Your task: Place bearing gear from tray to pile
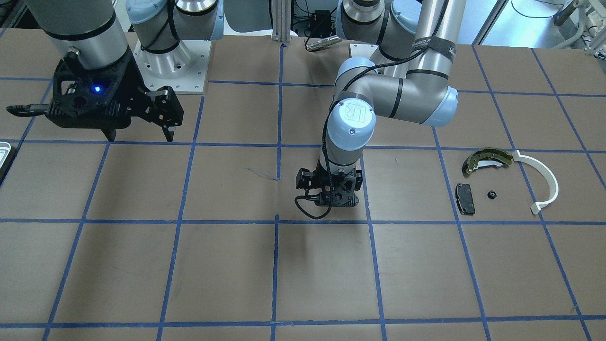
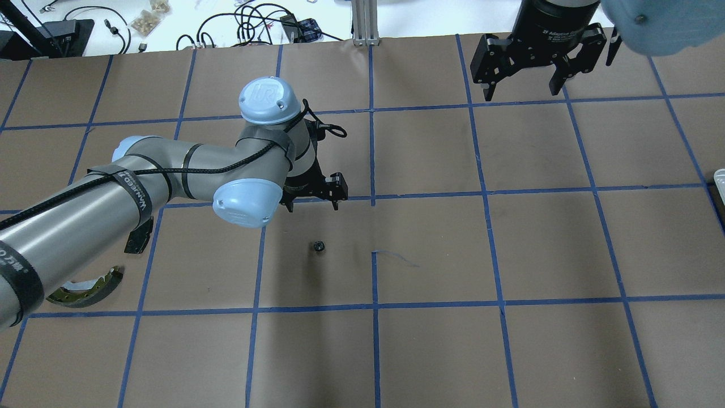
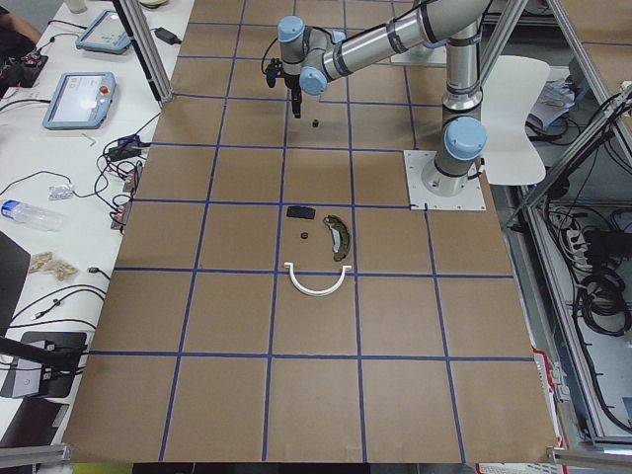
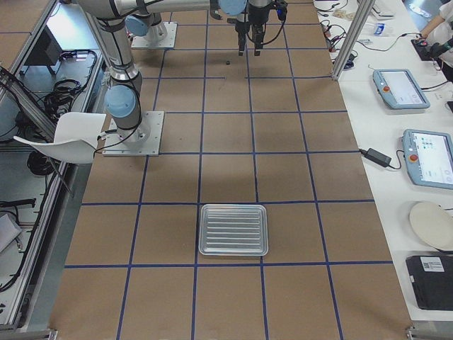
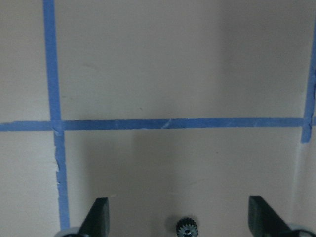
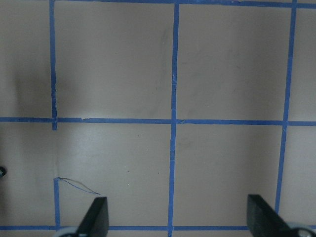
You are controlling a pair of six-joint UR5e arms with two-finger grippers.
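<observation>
Left arm: reaches in from the robot's left, elbow bent, wrist turned straight down over the bearing gear (image 2: pixel 319 246).
Left gripper (image 2: pixel 312 204): raised above the bearing gear, not touching it; fingers (image 5: pixel 98 219) spread wide, one to either side of it in the wrist view.
Right arm: wrist pointing down, well apart from the bearing gear, on the robot's right of it.
Right gripper (image 2: pixel 522 93): held clear of the worktop (image 2: pixel 538 255); fingers (image 6: pixel 96 217) spread wide.
</observation>
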